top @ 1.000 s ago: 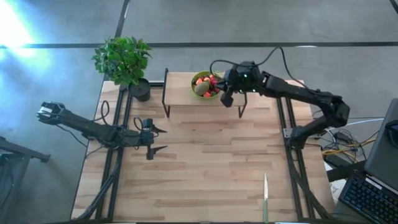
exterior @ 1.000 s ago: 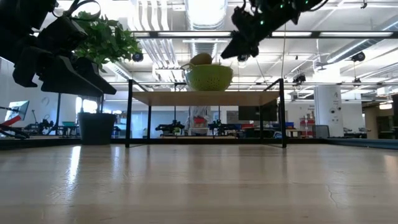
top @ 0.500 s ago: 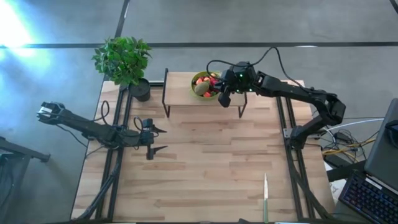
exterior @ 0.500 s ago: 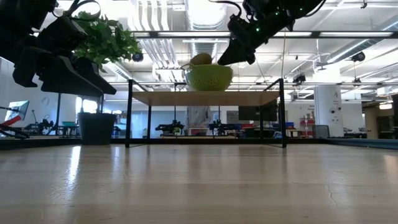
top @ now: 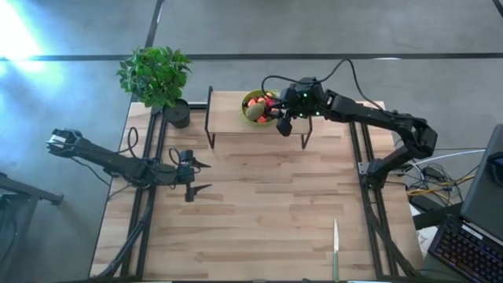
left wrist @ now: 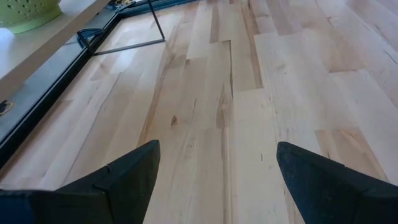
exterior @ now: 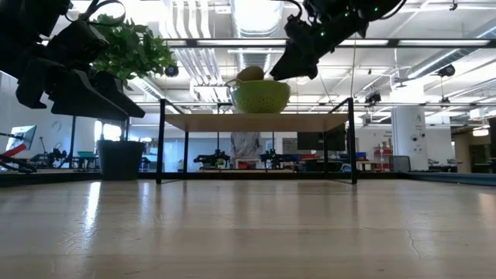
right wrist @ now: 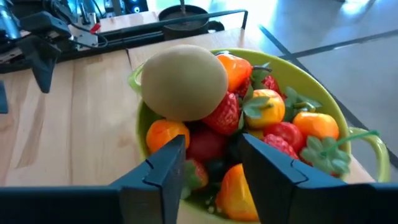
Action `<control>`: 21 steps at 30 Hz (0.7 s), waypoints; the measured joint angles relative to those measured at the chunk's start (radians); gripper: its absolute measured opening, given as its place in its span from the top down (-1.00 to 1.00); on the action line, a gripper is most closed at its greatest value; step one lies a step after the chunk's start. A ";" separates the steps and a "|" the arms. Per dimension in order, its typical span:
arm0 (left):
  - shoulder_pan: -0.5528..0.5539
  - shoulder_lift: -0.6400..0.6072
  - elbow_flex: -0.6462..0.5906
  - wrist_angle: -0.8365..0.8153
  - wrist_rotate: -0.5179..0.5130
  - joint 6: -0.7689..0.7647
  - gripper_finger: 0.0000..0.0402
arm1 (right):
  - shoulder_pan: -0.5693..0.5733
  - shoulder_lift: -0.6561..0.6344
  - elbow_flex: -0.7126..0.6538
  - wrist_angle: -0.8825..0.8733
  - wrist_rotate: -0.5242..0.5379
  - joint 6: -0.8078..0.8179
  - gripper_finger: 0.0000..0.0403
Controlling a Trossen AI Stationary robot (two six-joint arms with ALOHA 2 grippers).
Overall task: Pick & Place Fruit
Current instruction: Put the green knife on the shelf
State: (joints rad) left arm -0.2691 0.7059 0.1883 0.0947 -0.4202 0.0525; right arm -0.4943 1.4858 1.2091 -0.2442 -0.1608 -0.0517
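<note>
A lime-green bowl (top: 254,97) stands on a raised wooden shelf (top: 228,118) at the table's far edge. It is heaped with small red, orange and dark toy fruits (right wrist: 273,118) and one larger brown kiwi (right wrist: 183,81). My right gripper (right wrist: 212,149) is open and hovers at the bowl's near-right rim, its fingers on either side of a strawberry (right wrist: 205,146) and a dark berry; in the high view the right gripper (top: 283,123) points down and left. My left gripper (top: 196,177) waits open over the table's left part, with bare wood below it (left wrist: 217,155).
A potted plant (top: 157,75) stands at the far left corner beside the shelf. A slim knife (top: 335,248) lies near the table's near edge, right of centre. The shelf's black legs (exterior: 160,139) stand on the table. Bare wood (top: 259,204) spreads across the table's middle.
My right gripper has moved a little toward the table's left, closer over the bowl, and has then held nearly still. The fruit and the bowl have stayed where they were.
</note>
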 joint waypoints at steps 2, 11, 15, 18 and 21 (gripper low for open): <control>0.000 0.000 0.000 0.000 0.000 0.000 -0.63 | 0.010 -0.016 0.015 -0.044 0.002 0.000 0.22; 0.000 0.000 0.000 0.000 0.000 0.000 -0.63 | 0.188 -0.163 0.034 -0.430 0.124 0.112 0.28; 0.000 0.000 0.000 0.000 0.000 0.000 -0.63 | 0.323 -0.216 0.030 -0.566 0.214 0.252 0.32; 0.000 0.000 0.000 0.000 0.000 0.000 -0.63 | 0.435 -0.240 0.024 -0.621 0.247 0.382 0.30; 0.000 0.000 0.000 0.000 0.000 0.000 -0.63 | 0.548 -0.251 0.020 -0.660 0.275 0.528 0.23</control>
State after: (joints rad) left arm -0.2691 0.7059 0.1883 0.0944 -0.4202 0.0525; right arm 0.0536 1.2343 1.2296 -0.9046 0.1143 0.4766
